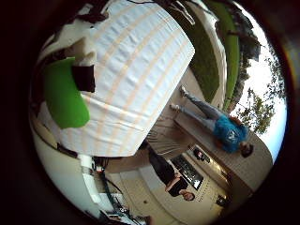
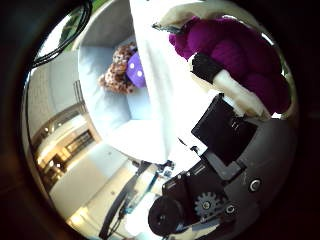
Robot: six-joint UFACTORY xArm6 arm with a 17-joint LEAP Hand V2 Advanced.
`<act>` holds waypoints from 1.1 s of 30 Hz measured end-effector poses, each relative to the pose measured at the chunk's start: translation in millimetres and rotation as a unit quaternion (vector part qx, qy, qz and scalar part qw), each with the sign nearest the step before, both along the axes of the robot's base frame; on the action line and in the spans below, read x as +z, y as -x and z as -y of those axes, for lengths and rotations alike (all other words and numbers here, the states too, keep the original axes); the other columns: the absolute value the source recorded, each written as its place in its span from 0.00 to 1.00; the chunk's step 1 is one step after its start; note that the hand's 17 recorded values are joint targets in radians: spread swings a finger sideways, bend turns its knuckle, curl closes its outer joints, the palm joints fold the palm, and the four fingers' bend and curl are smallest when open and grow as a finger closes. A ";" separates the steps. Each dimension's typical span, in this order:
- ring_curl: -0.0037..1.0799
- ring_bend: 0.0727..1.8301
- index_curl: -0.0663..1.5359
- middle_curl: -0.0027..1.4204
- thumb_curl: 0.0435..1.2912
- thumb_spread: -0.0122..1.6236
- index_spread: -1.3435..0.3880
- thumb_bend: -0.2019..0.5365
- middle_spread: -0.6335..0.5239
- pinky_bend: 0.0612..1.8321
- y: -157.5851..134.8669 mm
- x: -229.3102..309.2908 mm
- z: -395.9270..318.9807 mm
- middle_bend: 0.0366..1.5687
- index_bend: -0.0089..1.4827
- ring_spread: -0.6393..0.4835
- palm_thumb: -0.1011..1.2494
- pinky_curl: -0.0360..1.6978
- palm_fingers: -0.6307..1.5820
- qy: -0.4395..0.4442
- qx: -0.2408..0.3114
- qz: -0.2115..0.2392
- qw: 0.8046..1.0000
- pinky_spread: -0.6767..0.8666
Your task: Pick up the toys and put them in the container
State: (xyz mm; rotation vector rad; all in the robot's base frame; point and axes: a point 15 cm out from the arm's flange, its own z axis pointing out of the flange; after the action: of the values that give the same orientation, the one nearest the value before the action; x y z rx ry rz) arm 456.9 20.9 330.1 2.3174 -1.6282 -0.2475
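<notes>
The right thumb side palm view shows a purple plush toy [image 2: 235, 55] close against the hand [image 2: 220, 150], with a white fingertip with a black pad [image 2: 212, 70] pressed into its fuzzy side — it looks curled round the toy, so I judge the hand to be gripping it, held tight to the palm so it cannot slip while carried. Beyond the toy, a pale grey container [image 2: 110, 115] sits on a white-covered table [image 2: 165, 85], and inside it lie a spotted brown plush [image 2: 117, 70] and a purple block with white dots [image 2: 136, 70], apparently already delivered. The container lies well apart from the hand, so the purple toy has yet to be dropped in. The little finger side palm view adds a striped white cloth [image 1: 136, 70] over the table and a green shape [image 1: 63, 96] on it beside another fingertip — possibly another toy waiting, though I cannot tell what it is.
</notes>
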 end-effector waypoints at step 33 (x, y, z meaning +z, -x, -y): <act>0.72 0.67 0.05 0.68 0.45 0.72 0.36 0.23 0.39 0.74 -19.8 34.1 -212.8 0.58 0.73 0.54 0.72 0.49 0.59 -0.116 0.070 0.153 0.979 0.58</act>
State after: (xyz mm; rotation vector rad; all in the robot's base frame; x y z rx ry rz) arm 476.7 233.7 364.2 2.7478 -1.6353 -0.0521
